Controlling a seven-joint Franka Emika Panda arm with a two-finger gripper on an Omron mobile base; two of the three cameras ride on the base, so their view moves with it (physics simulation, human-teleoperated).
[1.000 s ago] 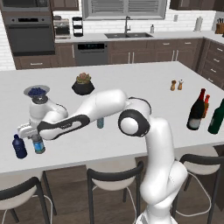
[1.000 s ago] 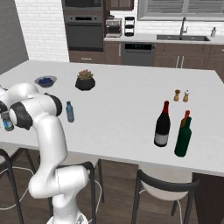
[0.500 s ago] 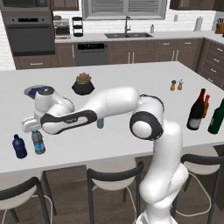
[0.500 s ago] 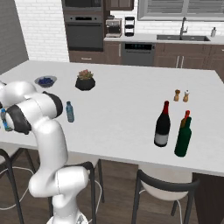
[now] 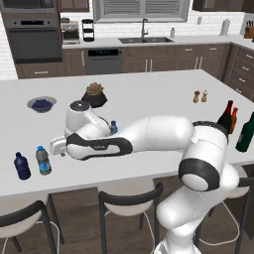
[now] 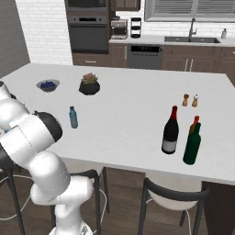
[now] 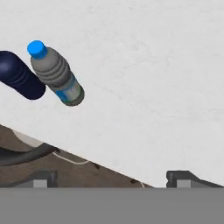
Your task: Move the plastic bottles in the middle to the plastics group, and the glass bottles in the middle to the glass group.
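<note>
A clear plastic bottle (image 5: 43,160) with a blue cap stands right beside the navy bottle of the plastics group (image 5: 22,166) near the counter's front left edge. The hand view looks down on this plastic bottle (image 7: 57,73) and the navy bottle (image 7: 19,75). My gripper (image 5: 55,148) hovers just up and to the right of the pair, open and empty, its fingertips (image 7: 180,176) wide apart. A second plastic bottle (image 6: 73,117) stands mid-counter, half hidden behind my arm in the left base view. The dark wine bottle (image 6: 170,131) stands next to the green bottle (image 6: 192,144) and the small brown bottle (image 6: 195,122) at the right.
A grey bowl of blue berries (image 5: 41,103) and a potted plant (image 5: 94,94) sit toward the back left. Salt and pepper shakers (image 6: 190,100) stand behind the glass bottles. Bar stools (image 5: 130,203) line the counter's front edge (image 7: 109,168), which runs close below the hand.
The gripper has let go of the clear bottle, which now stands beside the navy one. It has lifted and drawn back to the right, away from it.
</note>
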